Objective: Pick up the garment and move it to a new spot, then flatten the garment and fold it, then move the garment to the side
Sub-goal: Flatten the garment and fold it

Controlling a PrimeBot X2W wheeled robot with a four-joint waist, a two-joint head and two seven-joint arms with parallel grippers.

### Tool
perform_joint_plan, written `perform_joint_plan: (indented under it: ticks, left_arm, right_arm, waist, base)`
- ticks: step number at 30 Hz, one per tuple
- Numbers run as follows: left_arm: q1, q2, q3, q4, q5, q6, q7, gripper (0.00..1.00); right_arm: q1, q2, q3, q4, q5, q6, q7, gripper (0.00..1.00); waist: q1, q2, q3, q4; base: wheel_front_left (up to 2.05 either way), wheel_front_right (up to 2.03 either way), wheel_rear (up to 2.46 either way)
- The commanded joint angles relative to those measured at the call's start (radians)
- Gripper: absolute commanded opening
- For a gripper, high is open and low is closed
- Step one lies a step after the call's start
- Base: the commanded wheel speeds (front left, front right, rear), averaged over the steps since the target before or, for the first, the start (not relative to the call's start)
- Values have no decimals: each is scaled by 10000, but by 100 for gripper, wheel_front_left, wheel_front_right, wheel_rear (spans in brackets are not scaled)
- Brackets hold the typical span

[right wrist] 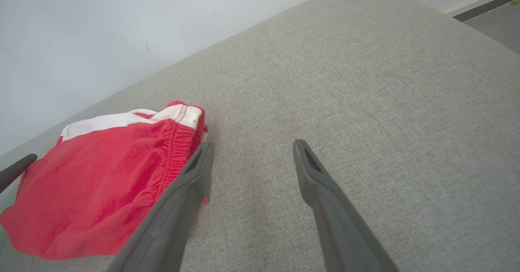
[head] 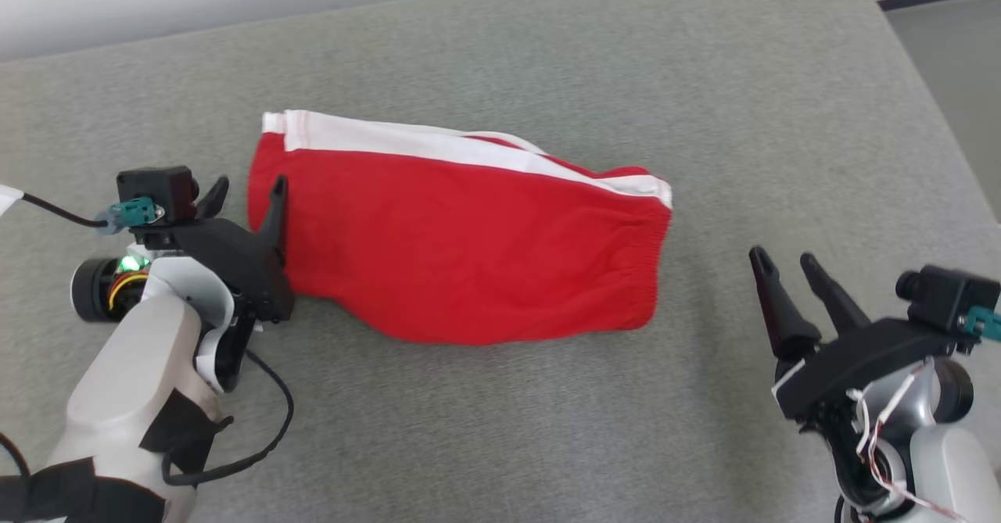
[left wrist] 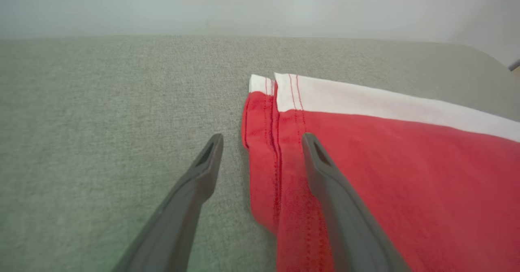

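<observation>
Red soft-knit shorts with a white side stripe and a gathered elastic waistband (head: 461, 257) lie flat on the grey woven fabric-covered surface (head: 500, 445), between the two tools. Left gripper (head: 247, 195) is spread wide and holds nothing. The hem end of the shorts sits right at its tips: inner finger over the red cloth, outer finger over bare grey, doubled hem edge in the gap. Can't tell from the wrist view whether the inner finger touches the cloth or hangs just above it. Right gripper (head: 783, 261) is also spread wide and empty. It's clear of the cloth, with the waistband end ahead of it and off toward its inner finger, and bare surface under both tips. Two hems stacked at the left end suggest the shorts are already folded in half, so my read is that only the move to the side is left. Handling: light, limp, not slippery and not fragile, but no stiffness, so a single-point lift will sag and open the fold. Best holds: left on the stitched double hem, pinching both layers; right on the elastic waistband, which is thicker and bunched, so an easier bite. Grab both ends and drag or lift level. Risk: catching the top layer only, which peels the fold apart.
</observation>
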Motion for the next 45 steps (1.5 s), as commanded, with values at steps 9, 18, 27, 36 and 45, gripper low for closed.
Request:
perform_joint_plan:
  ticks: [9, 18, 27, 36, 45]
  left_arm:
    - [389, 159, -48, 406, -300, 306, 1064, 100]
    - [1262, 19, -171, 29, -449, 433, 1310, 0]
    - [2609, -31, -22, -945, -612, 1141, 792, 0]
    - [3880, 50, 92, -2180, -894, 1675, 837, 0]
    - [4383, 260, 259, -3197, -732, 2021, 84, 100]
  right_arm:
    - [854, 6, 89, -598, 342, -20, -79, 100]
    - [1154, 7, -98, -825, 134, -21, 58, 100]
    - [1316, 4, -134, -957, 8, -21, 328, 100]
    - [1519, 8, -299, -1142, -139, -21, 622, 100]
    - [1180, 11, 33, -1219, -735, -21, 1598, 100]
  waist:
    - [2, 1, 86, -598]
    - [2, 1, -370, -300]
    - [2, 1, -979, 227]
    - [2, 1, -1468, 455]
    - [2, 1, -1715, 592]
  base:
    - [0, 0, 0]
    - [0, 0, 0]
    - [0, 0, 0]
    - [0, 0, 0]
    - [0, 0, 0]
